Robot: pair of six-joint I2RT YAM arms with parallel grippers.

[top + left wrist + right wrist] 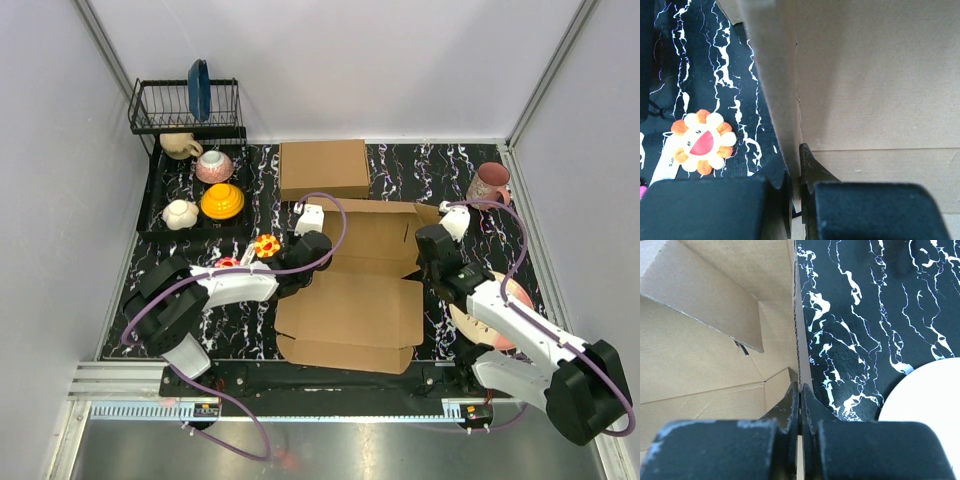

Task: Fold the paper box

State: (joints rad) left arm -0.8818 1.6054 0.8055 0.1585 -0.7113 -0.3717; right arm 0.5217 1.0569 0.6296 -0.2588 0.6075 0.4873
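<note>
The paper box [350, 310] lies in the middle of the table [400, 165] between my two arms, partly formed. Its back panel is raised and its near flap lies flat towards my bases. I judge the step to be standing up the side walls.

My left gripper [796, 165] is pinched on the left wall. My right gripper [800, 395] is nearly closed on the thin edge of the right wall.

Next I should tip both walls inward together, holding them so the cardboard doesn't slip.

Only the top view shows the whole sheet. Only the wrist views show the grip itself, along with a flower toy [702, 141] to the left and a plate [925, 410] to the right.
</note>
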